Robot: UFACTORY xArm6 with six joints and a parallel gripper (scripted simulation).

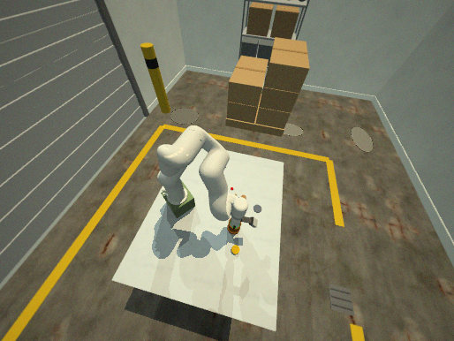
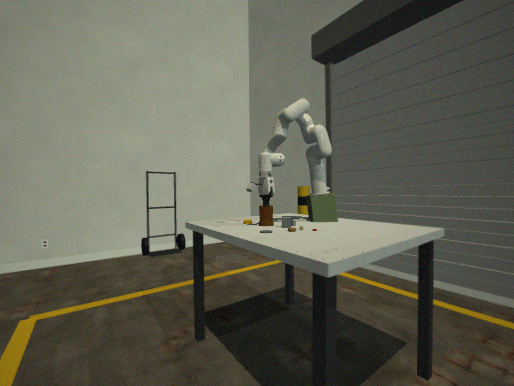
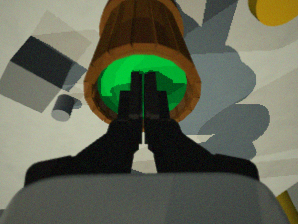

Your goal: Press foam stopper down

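A brown wooden jar (image 3: 142, 45) stands upright on the white table; it also shows in the top view (image 1: 234, 228) and in the exterior view (image 2: 266, 215). A green foam stopper (image 3: 142, 90) fills its mouth and sits below the orange-brown rim (image 3: 190, 85). My gripper (image 3: 142, 88) is shut, with nothing between the fingers. Its black fingertips point straight down and press on the middle of the stopper. In the exterior view the gripper (image 2: 266, 201) reaches into the top of the jar.
A yellow disc (image 1: 235, 250) lies on the table close to the jar, also in the wrist view (image 3: 275, 11). A small grey cylinder (image 3: 62, 108) and a grey block (image 3: 37, 72) lie on the other side. The arm's green base (image 2: 322, 207) stands behind.
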